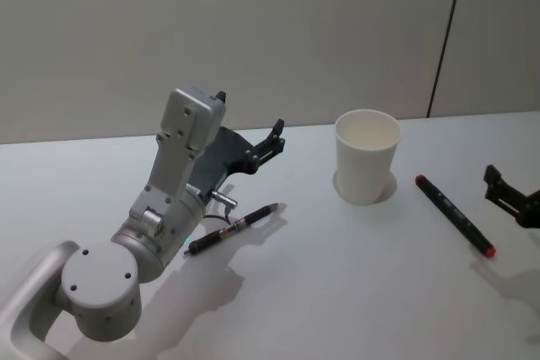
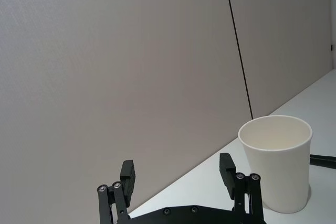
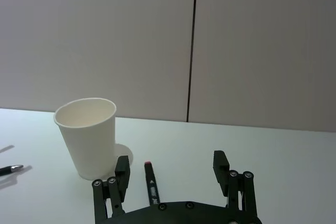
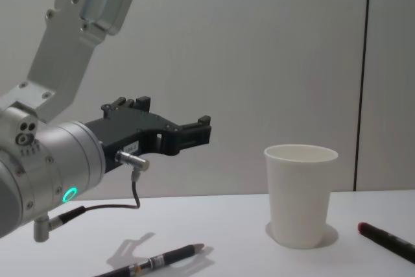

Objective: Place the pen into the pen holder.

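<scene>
jaws of the left gripper (image 2: 177, 171) stand spread wide and released. this gripper hangs raised above the flat white table (image 1: 337, 292), its fingers aimed toward the plain white tapered paper cup with a rolled rim (image 1: 367, 162). in the chest view it sits well above the tabletop, to the left of the cup and apart from it.

below the left arm lies a slim black pen with a pale tip (image 1: 232, 229). it rests flat on the table, angled, with the tip turned toward the cup, and is well apart from it.

jaws of the right gripper (image 3: 171, 166) are likewise parted and released. it sits at the right edge of the head view, just beside a thick black marker with red ends (image 1: 453, 215). in the right wrist view the marker lies flat on the table, its length running between the two fingers toward the cup.

the marker rests at an angle, one red end near the cup's base but not touching it.

the cup stands upright between the two pens, mouth open, with its inside bare white.
</scene>
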Available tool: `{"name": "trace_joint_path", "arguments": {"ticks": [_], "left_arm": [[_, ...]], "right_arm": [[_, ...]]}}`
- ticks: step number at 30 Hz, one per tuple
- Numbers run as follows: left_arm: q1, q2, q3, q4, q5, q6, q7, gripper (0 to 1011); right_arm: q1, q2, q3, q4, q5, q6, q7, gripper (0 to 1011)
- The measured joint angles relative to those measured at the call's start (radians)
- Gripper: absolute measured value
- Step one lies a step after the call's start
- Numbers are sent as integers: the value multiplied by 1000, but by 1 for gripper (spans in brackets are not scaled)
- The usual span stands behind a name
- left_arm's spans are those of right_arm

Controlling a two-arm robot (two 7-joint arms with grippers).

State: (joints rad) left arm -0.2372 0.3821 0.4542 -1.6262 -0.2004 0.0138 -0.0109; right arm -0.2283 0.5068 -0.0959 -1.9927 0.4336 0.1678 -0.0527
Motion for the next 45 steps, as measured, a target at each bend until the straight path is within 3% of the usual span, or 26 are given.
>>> {"name": "trace_joint_path", "arguments": {"ticks": [7,16,45], "left_arm": [[0,0,0,0,0,0,0,1001],[0,0,0,0,0,0,0,1001],[0,0,0,0,0,0,0,1001]], "right_arm": [[4,9,13,-7,14,56,-19,1001],[63,0,19,15,26,149,-25,1002],[317,-113,-30,156,17,474,2,1001]]}}
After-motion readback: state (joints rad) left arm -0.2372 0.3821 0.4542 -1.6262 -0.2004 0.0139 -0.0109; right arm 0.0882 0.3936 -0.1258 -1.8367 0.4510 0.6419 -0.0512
